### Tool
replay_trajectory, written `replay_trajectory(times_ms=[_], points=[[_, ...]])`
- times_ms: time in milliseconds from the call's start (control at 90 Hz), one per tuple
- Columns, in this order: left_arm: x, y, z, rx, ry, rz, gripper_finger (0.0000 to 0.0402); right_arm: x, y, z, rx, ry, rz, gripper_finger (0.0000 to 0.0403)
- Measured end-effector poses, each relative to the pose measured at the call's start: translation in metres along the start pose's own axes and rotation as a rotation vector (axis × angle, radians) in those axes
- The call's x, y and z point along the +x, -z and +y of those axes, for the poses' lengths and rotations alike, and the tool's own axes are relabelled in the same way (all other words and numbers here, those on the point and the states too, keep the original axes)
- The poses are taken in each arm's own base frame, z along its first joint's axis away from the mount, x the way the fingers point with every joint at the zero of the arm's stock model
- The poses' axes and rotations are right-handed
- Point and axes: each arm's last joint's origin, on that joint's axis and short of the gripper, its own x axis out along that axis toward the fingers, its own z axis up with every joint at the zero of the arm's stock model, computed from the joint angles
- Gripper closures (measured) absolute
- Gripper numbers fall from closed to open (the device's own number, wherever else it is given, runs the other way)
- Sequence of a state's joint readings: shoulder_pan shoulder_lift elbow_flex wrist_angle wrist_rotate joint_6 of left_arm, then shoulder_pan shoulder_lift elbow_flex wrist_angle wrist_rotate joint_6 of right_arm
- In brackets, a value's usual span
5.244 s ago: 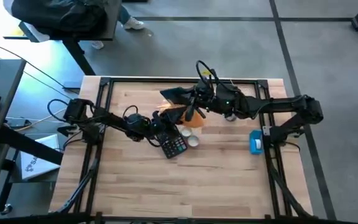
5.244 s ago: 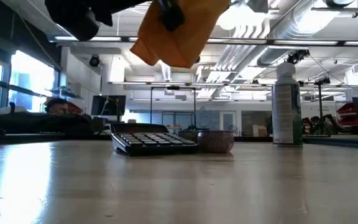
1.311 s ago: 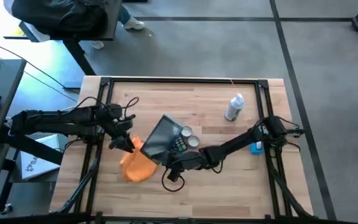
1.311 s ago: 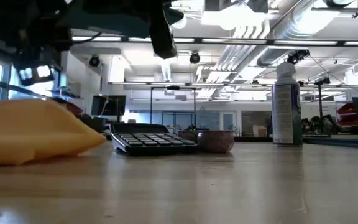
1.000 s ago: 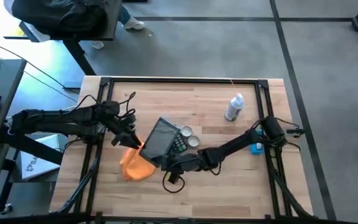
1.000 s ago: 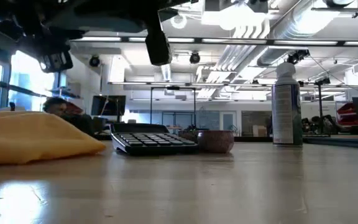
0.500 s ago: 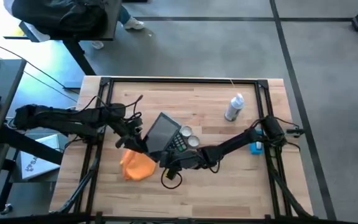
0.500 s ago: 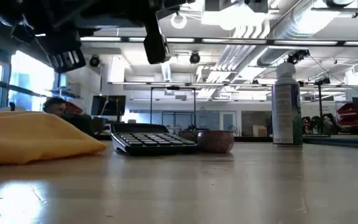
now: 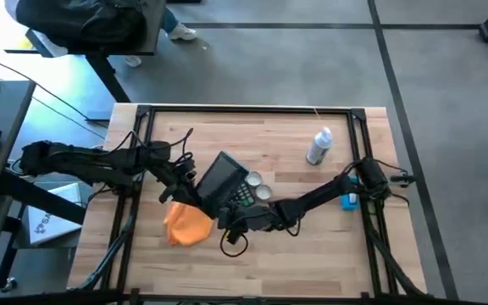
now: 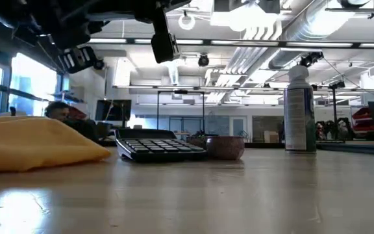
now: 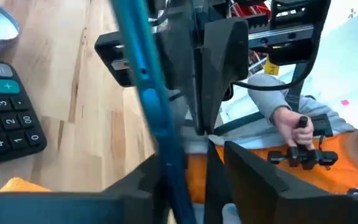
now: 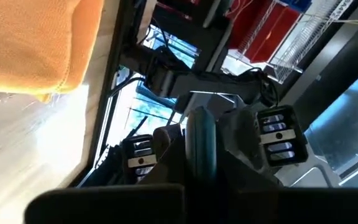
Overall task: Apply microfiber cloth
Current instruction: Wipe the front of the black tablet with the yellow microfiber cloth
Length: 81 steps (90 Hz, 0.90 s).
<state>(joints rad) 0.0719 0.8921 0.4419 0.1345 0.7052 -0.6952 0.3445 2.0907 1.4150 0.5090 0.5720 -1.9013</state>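
Microfiber cloth (image 9: pixel 187 224) bunched on table, no clear axis.

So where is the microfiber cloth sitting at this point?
In the high view the microfiber cloth lies crumpled on the table's front-left area, just left of the calculator and below the left gripper.

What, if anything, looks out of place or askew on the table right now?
The microfiber cloth lies bunched in a heap on the left half of the table, not spread flat. The left end effector and right end effector hold a dark panel tilted above the calculator, hiding part of it. Nothing looks spilled or broken.
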Motion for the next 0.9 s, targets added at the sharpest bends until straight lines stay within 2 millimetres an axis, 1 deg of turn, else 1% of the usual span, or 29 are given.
replay_trajectory(times_ms=[133, 189, 278, 400, 489, 578, 667, 744, 833, 900], points=[[0.0, 0.0, 0.0, 0.022, 0.004, 0.003, 0.0372, 0.0, 0.0, 0.0, -0.018, -0.003, 0.004, 0.0398], [0.0, 0.0, 0.0, 0.036, 0.003, 0.003, 0.0388, 0.0, 0.0, 0.0, -0.023, -0.007, 0.005, 0.0389], [0.0, 0.0, 0.0, 0.065, 0.001, -0.001, 0.0389, -0.001, -0.001, 0.0, 0.011, -0.011, 0.013, 0.0365], [-0.003, -0.002, -0.002, 0.125, 0.007, -0.016, 0.0393, 0.0, 0.0, -0.004, 0.081, -0.008, 0.024, 0.0314], [-0.013, -0.004, -0.003, 0.157, 0.012, -0.039, 0.0396, 0.001, 0.003, -0.013, 0.129, 0.006, 0.059, 0.0273], [-0.027, -0.007, -0.005, 0.205, 0.0, -0.087, 0.0397, 0.002, 0.004, -0.024, 0.213, 0.027, 0.077, 0.0236], [-0.046, -0.008, -0.007, 0.252, -0.042, -0.152, 0.0398, 0.003, 0.004, -0.032, 0.362, 0.017, 0.037, 0.0208], [-0.062, -0.007, -0.008, 0.282, -0.104, -0.211, 0.0398, 0.004, 0.002, -0.034, 0.533, -0.061, -0.054, 0.0191], [-0.076, -0.006, -0.008, 0.307, -0.193, -0.279, 0.0398, 0.009, 0.005, -0.033, 0.785, -0.151, -0.154, 0.0185], [-0.083, -0.004, -0.006, 0.309, -0.251, -0.31, 0.0398, 0.019, 0.012, -0.033, 0.982, -0.159, -0.158, 0.0186]])
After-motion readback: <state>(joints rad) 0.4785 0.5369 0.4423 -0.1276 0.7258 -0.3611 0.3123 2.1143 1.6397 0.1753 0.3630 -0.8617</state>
